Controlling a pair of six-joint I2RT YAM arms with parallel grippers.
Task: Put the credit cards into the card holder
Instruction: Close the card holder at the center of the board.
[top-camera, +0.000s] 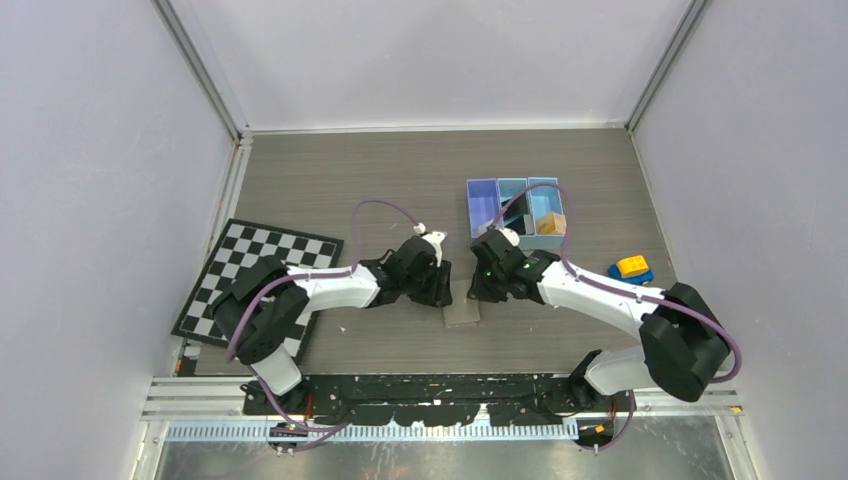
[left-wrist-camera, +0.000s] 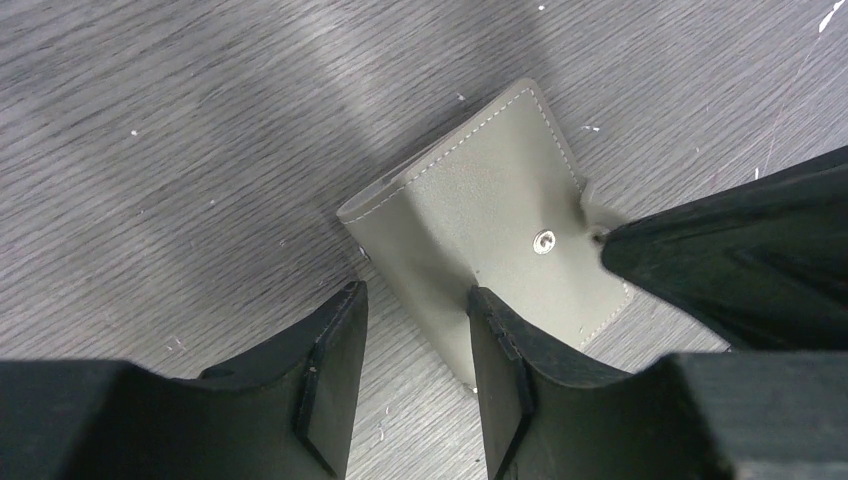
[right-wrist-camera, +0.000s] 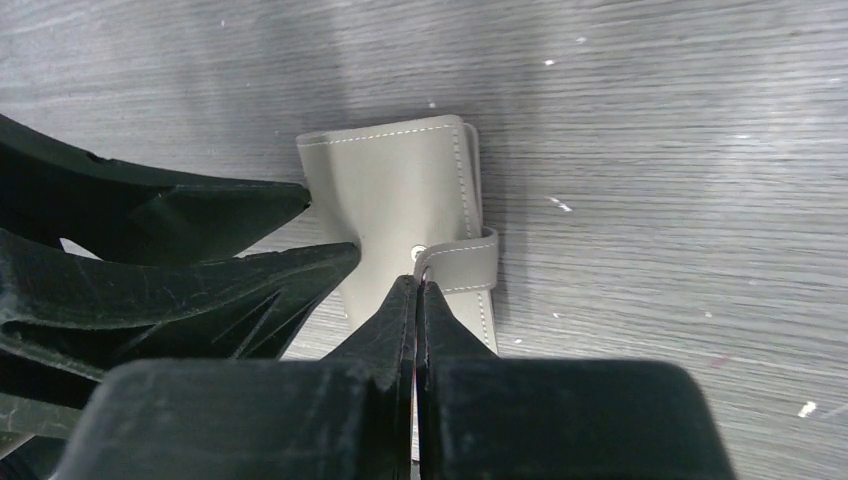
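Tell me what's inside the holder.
Nothing shows. The holder lies folded on the table, covering its inside. Only its grey outside, the snap stud and the tab pinched by the right jaws are visible.

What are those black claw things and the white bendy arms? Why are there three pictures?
Those are two robot arms on a table. One picture looks down from above; the other two come from wrist cameras, so the black shapes are fingers. On the table lie a grey card holder, a blue tray, a checkerboard and a yellow-and-blue block. The right gripper is shut, pinching the snap tab. The left gripper is open, one finger on the holder.
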